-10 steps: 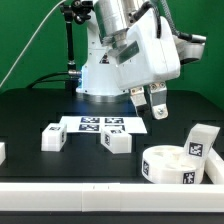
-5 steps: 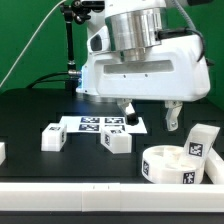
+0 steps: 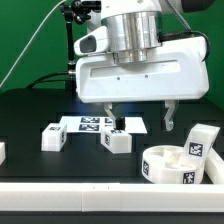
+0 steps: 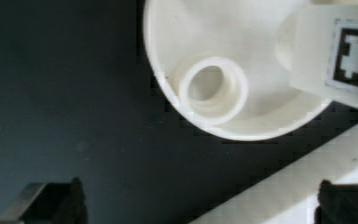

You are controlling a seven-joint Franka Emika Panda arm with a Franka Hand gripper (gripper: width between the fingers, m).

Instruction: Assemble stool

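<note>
1. Progress: nothing joined yet, by my read. All 4 stool parts lie loose; no leg sits in the seat.
2. Seat (image 3: 160, 160): lower right of the exterior view, flat on the table, hollow side up. In the wrist view the seat (image 4: 247, 40) shows 1 round socket (image 4: 211, 88), and it's empty.
3. Leg 1 (image 3: 52, 136): centre-left of the exterior view, just beside the marker board (image 3: 100, 124). It's well apart from the seat.
4. Leg 2 (image 3: 117, 141): centre of the frame, at the board's front edge, lying down.
5. Leg 3 (image 3: 203, 140): right edge of the frame, tilted, resting on the seat's rim. It's not plugged in.
6. Gripper (image 3: 141, 119): jaws spread wide, nothing between them. It hangs above the table between leg 2 and the seat. Fingers (image 3: 112, 120) are clear of every part. The wrist view agrees: gripper (image 4: 197, 205) has bare table between the tips.
7. Left to do, as I judge it: grab a leg, seat it in a socket, then repeat for the other 2. So it's approx. at the start, with 0 of 3 legs in.
</note>
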